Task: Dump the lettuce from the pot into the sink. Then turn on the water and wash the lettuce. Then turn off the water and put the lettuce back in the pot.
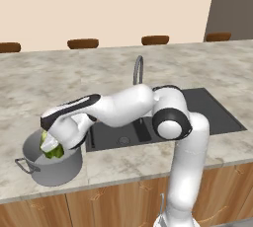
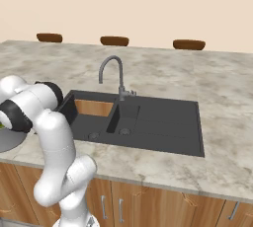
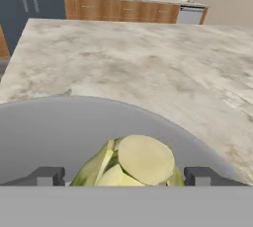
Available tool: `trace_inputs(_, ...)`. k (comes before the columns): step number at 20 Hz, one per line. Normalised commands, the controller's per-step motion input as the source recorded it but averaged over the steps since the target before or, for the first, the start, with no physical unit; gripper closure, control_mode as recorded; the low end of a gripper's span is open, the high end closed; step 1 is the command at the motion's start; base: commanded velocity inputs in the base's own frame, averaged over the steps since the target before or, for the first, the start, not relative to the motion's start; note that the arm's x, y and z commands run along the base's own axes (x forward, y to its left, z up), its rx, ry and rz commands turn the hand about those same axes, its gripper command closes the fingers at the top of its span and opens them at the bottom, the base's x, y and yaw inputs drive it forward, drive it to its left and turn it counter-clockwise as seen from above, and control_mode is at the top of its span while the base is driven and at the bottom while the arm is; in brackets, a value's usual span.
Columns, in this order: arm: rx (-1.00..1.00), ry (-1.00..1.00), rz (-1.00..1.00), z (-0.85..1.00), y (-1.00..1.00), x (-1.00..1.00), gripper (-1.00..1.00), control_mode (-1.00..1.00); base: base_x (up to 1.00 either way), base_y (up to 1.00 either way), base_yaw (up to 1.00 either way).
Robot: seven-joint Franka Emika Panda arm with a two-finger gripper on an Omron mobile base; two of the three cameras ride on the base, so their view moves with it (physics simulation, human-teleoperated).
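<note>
Arm (image 1: 184,137) was glossy white, built of thick rounded segments. Joints were dark: black ring round big elbow ball, black stripe along forearm link. Gripper (image 3: 127,175) had two small dark grey finger tips (image 3: 47,175), blocky and flat-topped. No cables, screws or markings seen.

Lettuce (image 1: 52,147) in pot (image 1: 49,171), left of sink (image 1: 207,112)

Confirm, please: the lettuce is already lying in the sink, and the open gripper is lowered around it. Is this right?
Not quite. The lettuce is inside the pot, on the counter beside the sink, not in the sink. The hand view shows it against the pot's grey wall; the left base view shows the pot. The rest holds: the open gripper is lowered around it.
</note>
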Motion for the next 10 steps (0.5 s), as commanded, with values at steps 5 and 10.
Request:
trace_inputs(5,-0.02,-0.01,0.1,-0.06,0.11,0.06,-1.0,-1.0,0.0,0.0,0.0)
trace_inputs(10,0.0,-0.15,0.15,0.38,0.0,0.02,-1.0,-1.0,0.0,0.0,0.0)
